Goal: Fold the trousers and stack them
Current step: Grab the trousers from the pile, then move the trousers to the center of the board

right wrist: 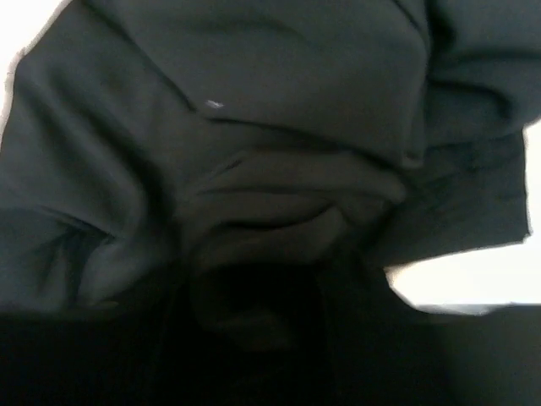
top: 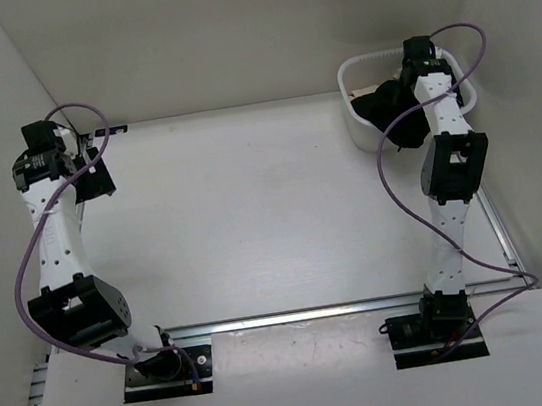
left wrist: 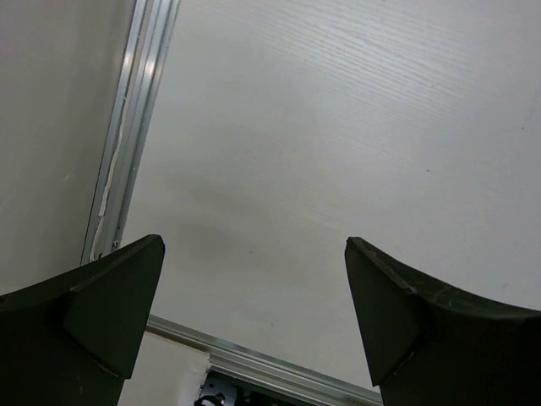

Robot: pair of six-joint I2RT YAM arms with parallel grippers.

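Table (top: 253, 216) carried the basket (top: 347, 91) at its far right corner. The trousers (top: 382, 107) were in that basket, bunched up, not laid out or folded.

The right gripper (right wrist: 254, 347) was down in the basket, nose against the cloth. Its wrist view was all black folds, fingers lost in the dark, so I couldn't tell if the jaws were wide or pinched on fabric.

The left gripper (left wrist: 254, 245) hovered over the table's far left, well apart from the trousers, jaws wide with nothing between them.

Risks, as I read it:
- A blind pinch on a random fold would bring the trousers out twisted, legs trailing.
- Cloth catching the rim could drag or tip the basket.
- A shallow bite on soft fabric could slip mid-lift.
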